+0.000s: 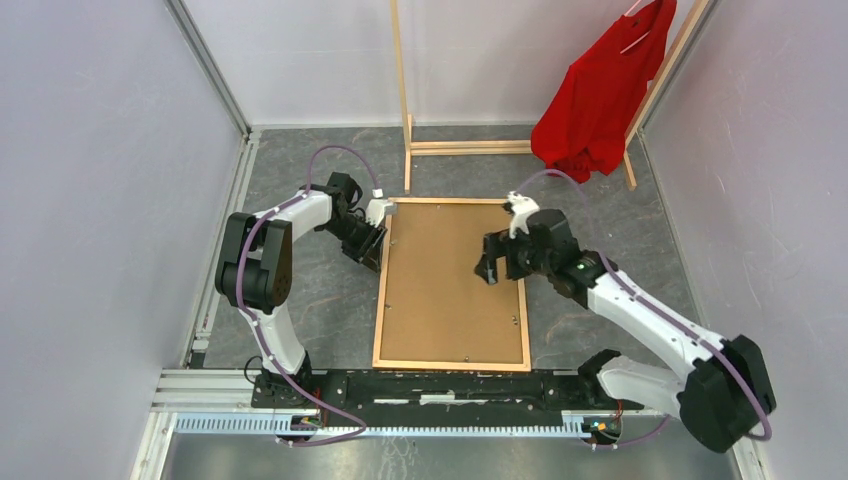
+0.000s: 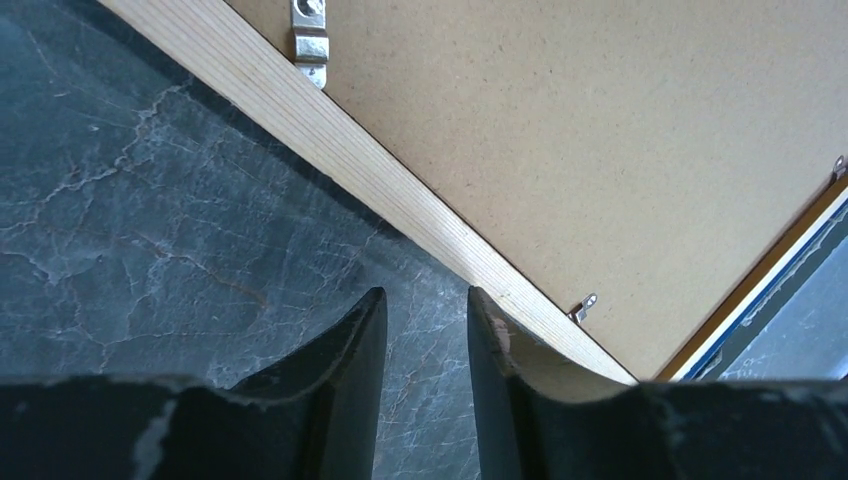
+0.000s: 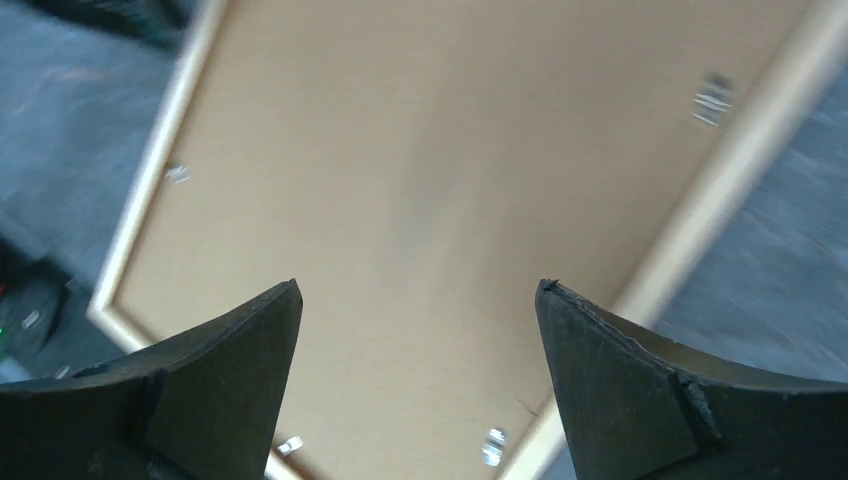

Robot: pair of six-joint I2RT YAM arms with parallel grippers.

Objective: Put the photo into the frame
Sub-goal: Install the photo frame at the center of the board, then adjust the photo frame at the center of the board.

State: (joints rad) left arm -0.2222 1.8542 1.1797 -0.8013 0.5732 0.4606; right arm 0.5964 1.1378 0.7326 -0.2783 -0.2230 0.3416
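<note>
A dark grey, marbled table point(image 1: 320, 295) is seen filling the top view, enclosed by pale walls. The frame point(image 1: 381, 290) is laid flat on it in the middle of that view, its long sides running from top to bottom, between the two arms. It is filled edge to edge by the brown backing panel point(image 1: 450, 280), so only thin wooden strips are shown around the panel. The photo itself is not to be made out; whether it is lying under the panel cannot be told. A pale wooden clothes rack point(image 1: 402, 100) is stood at the upper middle of the top view, just beyond the frame's upper edge, and a red shirt point(image 1: 600, 100) is hung from it at the upper right. The left gripper point(image 2: 425, 295) is placed at the upper left of the frame, low over the table beside the left strip. Its fingers are parted by only a narrow gap in which bare table is seen, and nothing is held; its right finger is shown against the outer edge of the strip, though actual contact cannot be confirmed. The right gripper point(image 3: 420, 285) is held above the upper right part of the panel, spread wide and carrying nothing; the wrist view there is blurred. Small metal clips point(image 2: 310, 35) are fixed along the inner edge of the strips, lying over the panel's border.
</note>
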